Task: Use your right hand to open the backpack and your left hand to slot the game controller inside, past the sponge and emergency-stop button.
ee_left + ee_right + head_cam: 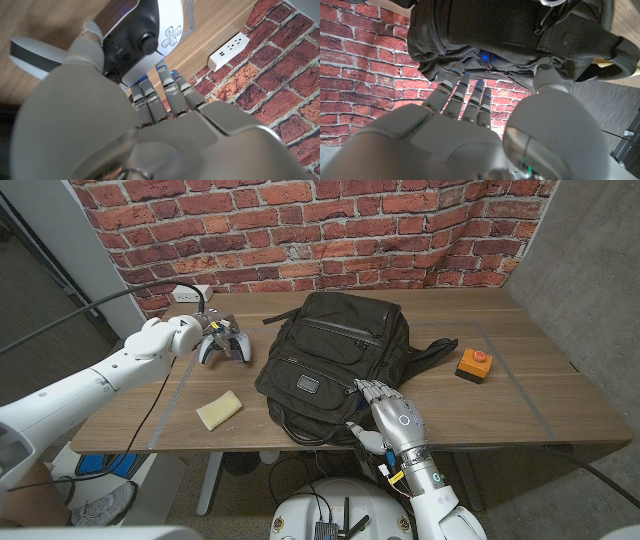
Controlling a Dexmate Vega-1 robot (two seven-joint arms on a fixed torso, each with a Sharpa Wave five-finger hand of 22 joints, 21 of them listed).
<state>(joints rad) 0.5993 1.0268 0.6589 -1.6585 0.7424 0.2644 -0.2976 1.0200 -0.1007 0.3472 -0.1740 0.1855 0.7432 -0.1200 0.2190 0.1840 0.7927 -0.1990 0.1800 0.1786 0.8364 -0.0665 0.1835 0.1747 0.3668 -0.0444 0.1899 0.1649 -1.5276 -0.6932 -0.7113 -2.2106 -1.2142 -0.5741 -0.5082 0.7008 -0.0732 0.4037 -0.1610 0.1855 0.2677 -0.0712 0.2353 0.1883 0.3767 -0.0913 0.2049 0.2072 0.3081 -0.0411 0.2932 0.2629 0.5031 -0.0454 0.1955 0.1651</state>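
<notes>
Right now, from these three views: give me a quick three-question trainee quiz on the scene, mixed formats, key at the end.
1. True or false: the backpack lies between the sponge and the emergency-stop button.
2. Which hand is at the game controller? A) left hand B) right hand C) neither
3. Fill in: the white power strip sits on the table against the ____ wall.

Key: 1 true; 2 A; 3 brick

One black fabric backpack (335, 360); one white-and-black game controller (224, 340); one pale yellow sponge (218, 409); one orange emergency-stop button, red cap (474, 364); one white power strip (190, 294).
</notes>
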